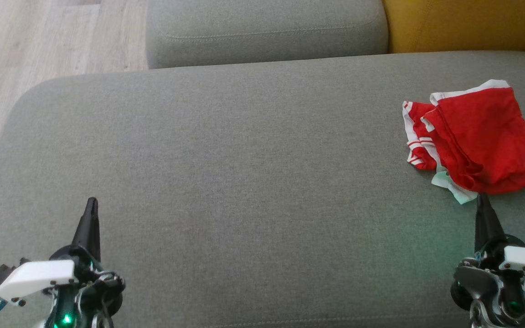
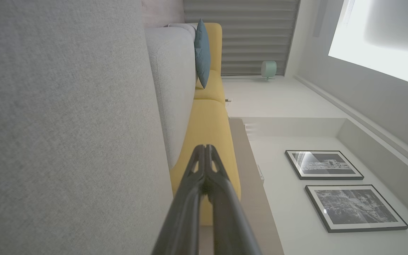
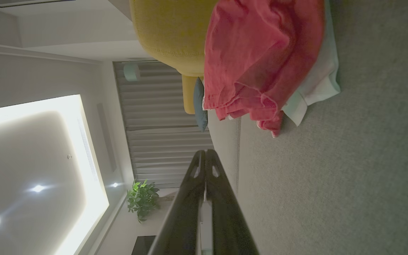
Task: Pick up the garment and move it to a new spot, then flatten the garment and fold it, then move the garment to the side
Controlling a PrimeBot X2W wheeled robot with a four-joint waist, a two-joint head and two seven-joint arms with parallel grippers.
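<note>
The garment (image 1: 481, 136) is one piece of red cloth, folded into a rough, layered bundle. It has white bands at its edges, thin red stripes on the bands at its left, and a pale whitish flap sticking out at its near edge. It lies at the right side of the grey sofa cushion (image 1: 244, 159), its right edge close to the picture's border.

The right tool (image 1: 481, 200) points at the garment's near edge; the right wrist view shows the garment (image 3: 260, 60) just beyond the tips, not touching. Both fingers of that tool (image 3: 204, 153) are pressed together, holding nothing. The left tool (image 1: 91, 202) sits well apart from the garment at the near left, its fingers likewise closed and empty (image 2: 207, 148).

There are one garment and two tools. A second grey cushion (image 1: 267, 27) and a yellow cushion (image 1: 463, 23) sit at the far side.
</note>
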